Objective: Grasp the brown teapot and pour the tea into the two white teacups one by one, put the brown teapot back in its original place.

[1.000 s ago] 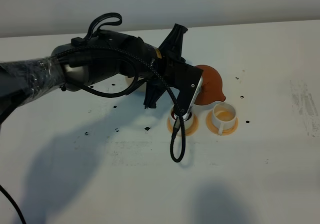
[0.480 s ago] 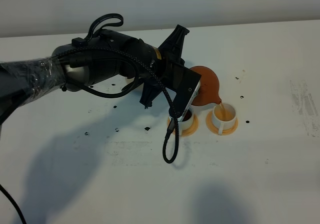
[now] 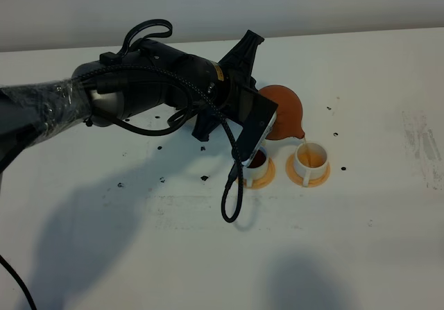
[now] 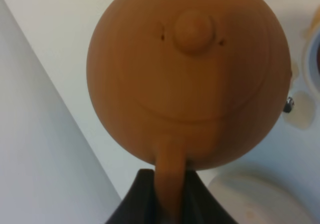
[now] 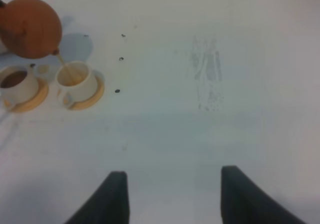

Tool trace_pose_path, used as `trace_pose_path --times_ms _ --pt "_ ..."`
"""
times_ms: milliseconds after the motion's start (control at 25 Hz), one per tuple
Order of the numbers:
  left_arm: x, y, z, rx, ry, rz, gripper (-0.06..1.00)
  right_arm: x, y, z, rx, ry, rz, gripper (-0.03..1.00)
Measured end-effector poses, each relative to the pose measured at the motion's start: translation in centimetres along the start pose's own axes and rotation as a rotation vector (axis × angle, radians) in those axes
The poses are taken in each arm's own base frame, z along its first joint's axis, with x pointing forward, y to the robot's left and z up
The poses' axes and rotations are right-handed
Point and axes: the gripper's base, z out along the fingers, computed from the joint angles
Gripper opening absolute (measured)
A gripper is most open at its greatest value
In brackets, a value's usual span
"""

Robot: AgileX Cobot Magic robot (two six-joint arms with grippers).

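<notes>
Clamping the loop handle, the left gripper (image 4: 169, 204) has both dark fingers pressed together on the handle of the brown teapot (image 4: 190, 73). The teapot is lifted off the table and tipped, with its spout down toward the right and its knobbed lid seated. A thin stream of tea (image 3: 303, 144) falls from the spout into the right teacup (image 3: 309, 159) directly below, which holds amber liquid. The left teacup (image 3: 257, 163) stands just beside it, partly behind the wrist, and holds darker tea. Each cup stands on its own orange saucer (image 3: 310, 180).

Right gripper (image 5: 172, 196): jaws apart, nothing between them, over bare table. The cups and teapot lie well apart from it.

Markings: a small yellow label (image 3: 220, 76) sits on the left arm's black wrist housing. Its print is too small to read.

Arm: a black braided cable (image 3: 232, 199) loops down from the wrist, near the left teacup. The upper arm is wrapped in clear film (image 3: 48, 102).

Surface: the white table (image 3: 139, 254) is matt, with scattered dark specks (image 3: 205, 178) around the cups and a grey scuffed patch (image 3: 422, 143) at the right side.

Room: a plain pale wall (image 3: 312, 1) meets the table's far edge.
</notes>
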Motion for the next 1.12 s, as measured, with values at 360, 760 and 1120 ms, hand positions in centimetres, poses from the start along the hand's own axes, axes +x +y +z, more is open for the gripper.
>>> trace_pose_path --times_ms 360,760,1120 --pt "-0.06 0.10 0.00 -0.009 0.007 0.032 0.09 0.00 0.00 0.00 0.000 0.000 0.000 0.42" --pt "-0.84 0.39 -0.01 -0.028 -0.003 0.089 0.09 0.00 0.00 0.00 0.000 0.000 0.000 0.42" --pt "-0.83 0.49 -0.01 -0.039 0.001 0.165 0.09 0.00 0.00 0.00 0.000 0.000 0.000 0.42"
